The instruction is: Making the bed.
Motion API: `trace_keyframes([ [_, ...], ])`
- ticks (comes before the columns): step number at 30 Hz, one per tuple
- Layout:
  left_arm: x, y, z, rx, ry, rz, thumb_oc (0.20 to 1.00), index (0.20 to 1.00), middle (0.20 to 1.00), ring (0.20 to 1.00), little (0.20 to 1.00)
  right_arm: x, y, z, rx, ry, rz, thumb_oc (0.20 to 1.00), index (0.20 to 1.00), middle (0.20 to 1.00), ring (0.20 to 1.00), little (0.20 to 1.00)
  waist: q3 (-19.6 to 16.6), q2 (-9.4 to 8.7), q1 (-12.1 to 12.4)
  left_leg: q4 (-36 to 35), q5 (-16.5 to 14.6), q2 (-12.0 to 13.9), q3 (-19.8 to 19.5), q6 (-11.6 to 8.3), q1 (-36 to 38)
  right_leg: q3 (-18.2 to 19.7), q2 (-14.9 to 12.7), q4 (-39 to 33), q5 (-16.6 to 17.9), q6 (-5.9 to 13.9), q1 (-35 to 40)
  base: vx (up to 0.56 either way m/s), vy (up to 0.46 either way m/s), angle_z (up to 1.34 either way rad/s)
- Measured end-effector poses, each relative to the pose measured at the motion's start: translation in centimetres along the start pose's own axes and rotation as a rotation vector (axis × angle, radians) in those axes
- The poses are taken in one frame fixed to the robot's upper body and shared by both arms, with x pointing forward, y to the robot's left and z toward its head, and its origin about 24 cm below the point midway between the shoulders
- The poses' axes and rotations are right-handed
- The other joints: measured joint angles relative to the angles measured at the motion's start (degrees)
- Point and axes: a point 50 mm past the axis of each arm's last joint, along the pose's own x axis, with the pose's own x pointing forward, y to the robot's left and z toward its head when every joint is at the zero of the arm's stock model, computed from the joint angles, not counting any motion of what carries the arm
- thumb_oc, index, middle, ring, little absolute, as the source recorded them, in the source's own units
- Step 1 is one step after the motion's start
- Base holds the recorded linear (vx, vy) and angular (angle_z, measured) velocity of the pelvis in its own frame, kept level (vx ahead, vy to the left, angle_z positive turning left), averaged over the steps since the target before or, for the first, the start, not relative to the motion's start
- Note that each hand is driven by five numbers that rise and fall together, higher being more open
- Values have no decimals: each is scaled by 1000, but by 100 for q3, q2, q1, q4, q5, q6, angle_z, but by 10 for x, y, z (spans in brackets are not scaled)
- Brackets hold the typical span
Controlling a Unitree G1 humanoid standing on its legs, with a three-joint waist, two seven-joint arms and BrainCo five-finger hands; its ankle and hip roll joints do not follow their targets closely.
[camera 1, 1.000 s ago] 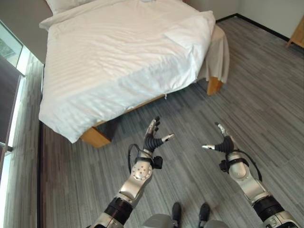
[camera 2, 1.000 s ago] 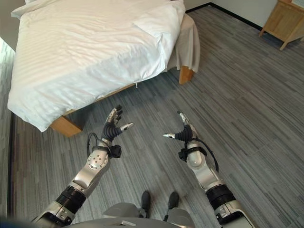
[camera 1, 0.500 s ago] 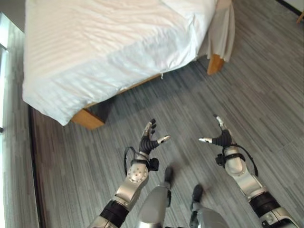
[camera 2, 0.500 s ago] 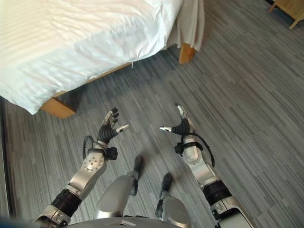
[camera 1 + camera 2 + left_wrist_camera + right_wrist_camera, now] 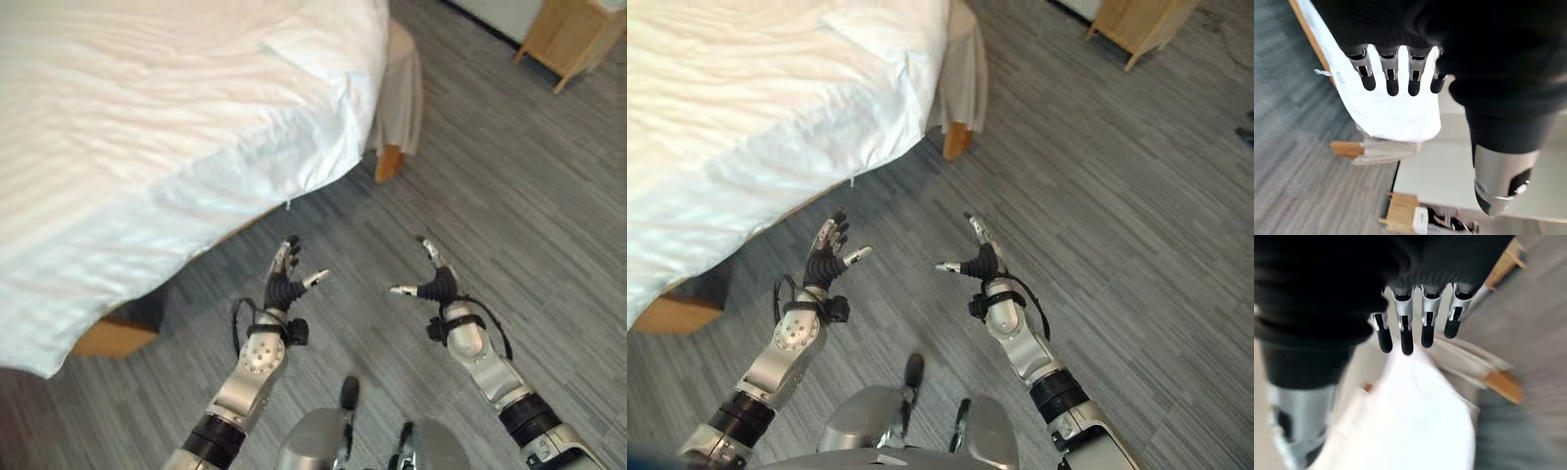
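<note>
A bed with a white striped duvet (image 5: 147, 147) fills the upper left of the eye views; its near edge hangs over a wooden frame (image 5: 103, 336). A beige sheet (image 5: 400, 93) drapes the far corner above a wooden leg (image 5: 389, 163). My left hand (image 5: 284, 285) is raised over the grey floor just short of the duvet's edge, fingers straight and spread, holding nothing. My right hand (image 5: 433, 284) is raised to its right, also open and apart from the bed. In the left wrist view the fingers (image 5: 1392, 73) point at the duvet's corner (image 5: 1396, 117).
Grey plank flooring (image 5: 549, 215) stretches right of the bed. A light wooden cabinet (image 5: 566, 34) stands at the far right corner, by the wall.
The camera has swung and come closer: the bed now fills more of the upper left and the cabinet shows at the right. Both hands stay raised and open.
</note>
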Motion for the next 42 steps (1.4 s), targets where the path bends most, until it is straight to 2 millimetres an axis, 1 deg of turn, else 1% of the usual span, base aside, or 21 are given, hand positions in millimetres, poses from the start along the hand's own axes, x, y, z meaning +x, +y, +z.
trace_keyframes([
  [1, 3, -3, -7, -1, 25, -2, 1000, 1000, 1000, 1000, 1000, 12, -2, -7, -14, 25, -10, 1000, 1000, 1000, 1000, 1000, -32, 99, -69, -26, -224, 17, -363, -294, 231, -99, 228, -807, -99, -179, 18, 742, -205, 70],
  [4, 2, -7, -16, -5, 65, -28, 1000, 1000, 1000, 1000, 1000, 16, -19, -38, -18, 186, -66, 1000, 1000, 1000, 1000, 1000, -162, 137, -228, -210, -370, -87, -733, -381, 448, -12, 382, -3263, 392, -175, -190, 404, -92, 93],
  [6, -7, 17, -24, 5, 103, 55, 1000, 1000, 1000, 1000, 1000, -15, -29, -30, 27, 144, -79, 1000, 1000, 1000, 1000, 1000, -160, 174, -239, -372, -406, -224, -731, -90, 713, 125, 232, -4408, 1222, -108, -472, 746, -151, 65],
  [9, -31, 52, -42, 32, 189, 191, 1000, 1000, 1000, 1000, 1000, -78, -23, -37, 40, 196, -5, 1000, 1000, 1000, 1000, 1000, -209, 196, -412, -377, -858, -210, -935, -286, 1350, 91, 324, -4628, 1790, -376, -408, 663, -185, 16],
  [11, -44, 53, -49, 46, 223, 179, 1000, 1000, 1000, 1000, 1000, -104, -21, -59, 15, 316, 20, 1000, 1000, 1000, 1000, 1000, -478, 165, -643, -281, -1060, -188, -1086, -501, 1666, -115, 328, -4283, 1872, -543, -210, 500, -164, 45],
  [12, -50, 43, -54, 22, 247, 155, 1000, 1000, 1000, 1000, 1000, -109, -22, -69, -5, 361, 33, 1000, 1000, 1000, 1000, 1000, -625, 192, -674, -21, -1187, -214, -1072, -649, 1745, -175, 338, -4293, 2235, -846, 22, 383, -158, 39],
  [13, -53, 36, -57, 2, 260, 139, 1000, 1000, 1000, 1000, 1000, -109, -23, -74, -21, 375, 39, 1000, 1000, 1000, 1000, 1000, -674, 265, -655, 310, -1303, -210, -1013, -772, 1722, -177, 352, -4290, 2487, -980, 94, 301, -161, 17],
  [14, -54, 26, -59, -33, 269, 118, 1000, 1000, 1000, 1000, 1000, -105, -26, -76, -39, 374, 44, 1000, 1000, 1000, 1000, 1000, -733, 407, -511, 1245, -1329, -190, -802, -845, 1290, -189, 473, -4287, 2283, -1161, 262, 290, -166, 19],
  [15, -50, 19, -57, -45, 257, 91, 1000, 1000, 1000, 1000, 1000, -100, -31, -74, -53, 354, 33, 1000, 1000, 1000, 1000, 1000, -727, 431, -432, 3215, -1407, -138, -459, -1026, 359, -176, 467, -4425, 2211, -1273, 497, 326, -198, 22],
  [18, -37, 22, -39, -28, 176, 68, 1000, 1000, 1000, 1000, 1000, -77, -35, -67, -58, 291, 1, 1000, 1000, 1000, 1000, 1000, -553, 196, 98, 5113, -1334, 169, -301, -757, -849, 48, 649, -4543, 1660, -1534, 1113, 330, -102, -9],
  [19, -33, 22, -35, -22, 161, 57, 1000, 1000, 1000, 1000, 1000, -70, -37, -66, -58, 281, -16, 1000, 1000, 1000, 1000, 1000, -434, 48, 278, 5354, -1351, 302, -260, -818, -1248, 59, 624, -4544, 1722, -1480, 1298, 421, 36, -26],
  [21, -32, 23, -35, -8, 163, 51, 1000, 1000, 1000, 1000, 1000, -60, -34, -58, -38, 244, -35, 1000, 1000, 1000, 1000, 1000, -318, -89, 399, 4414, -1343, 479, -128, -791, -1601, 102, 612, -4703, 1397, -1399, 1697, 558, 102, -6],
  [24, -26, 11, -35, -16, 160, 17, 1000, 1000, 1000, 1000, 1000, -59, -28, -63, -58, 261, -14, 1000, 1000, 1000, 1000, 1000, -244, -55, 529, 1106, -704, 471, 176, -794, -1567, -27, 647, -4981, 1238, -1068, 2296, 513, 63, 6],
  [26, -25, 6, -33, -25, 153, 9, 1000, 1000, 1000, 1000, 1000, -69, -26, -71, -92, 302, 12, 1000, 1000, 1000, 1000, 1000, -297, 103, 535, 675, -362, 475, 770, -608, -1473, -137, 818, -5017, 891, -967, 2694, 405, 47, 11],
  [27, -25, 5, -35, -28, 159, 9, 1000, 1000, 1000, 1000, 1000, -73, -22, -73, -108, 316, 32, 1000, 1000, 1000, 1000, 1000, -345, 132, 536, 662, 68, 494, 672, -413, -1291, -114, 900, -4627, 511, -902, 2773, 318, 54, 1],
  [29, -22, 0, -38, -32, 172, 12, 1000, 1000, 1000, 1000, 1000, -72, -17, -71, -140, 295, 57, 1000, 1000, 1000, 1000, 1000, -282, 72, 565, 783, 150, 511, 675, -439, -1146, -325, 670, -2546, -113, -412, 1994, 272, 35, -12],
  [30, -21, -3, -39, -15, 178, -6, 1000, 1000, 1000, 1000, 1000, -71, -15, -69, -148, 281, 62, 1000, 1000, 1000, 1000, 1000, -280, 120, 483, 672, 329, 438, 489, -286, -938, -481, 366, -966, -116, -12, 1323, 251, 7, 25],
  [31, -19, -5, -38, -6, 175, -16, 1000, 1000, 1000, 1000, 1000, -71, -13, -67, -155, 274, 65, 1000, 1000, 1000, 1000, 1000, -279, 67, 382, 589, 259, 280, 367, -251, -730, -453, 149, -191, -128, 138, 903, 167, -7, 54],
  [33, -10, -9, -29, -6, 133, -29, 1000, 1000, 1000, 1000, 1000, -69, -18, -67, -169, 267, 47, 1000, 1000, 1000, 1000, 1000, -228, 150, 252, 338, 277, 195, 161, -128, -379, -446, 34, 153, -140, 219, 414, 258, -148, 79],
  [37, -6, 0, -21, 11, 96, -9, 1000, 1000, 1000, 1000, 1000, -65, -30, -66, -186, 260, -15, 1000, 1000, 1000, 1000, 1000, -177, 340, 254, -1, 192, 119, -525, -262, 50, -234, -27, -1778, 162, -96, 161, 319, -361, 85],
  [42, 1, -17, -23, -5, 102, -55, 1000, 1000, 1000, 1000, 1000, -91, -38, -86, -275, 352, -32, 1000, 1000, 1000, 1000, 1000, -185, 495, -130, -10, 83, 33, -2139, -496, 339, 2005, 178, -4056, 1133, -169, 919, 212, -470, 165],
])
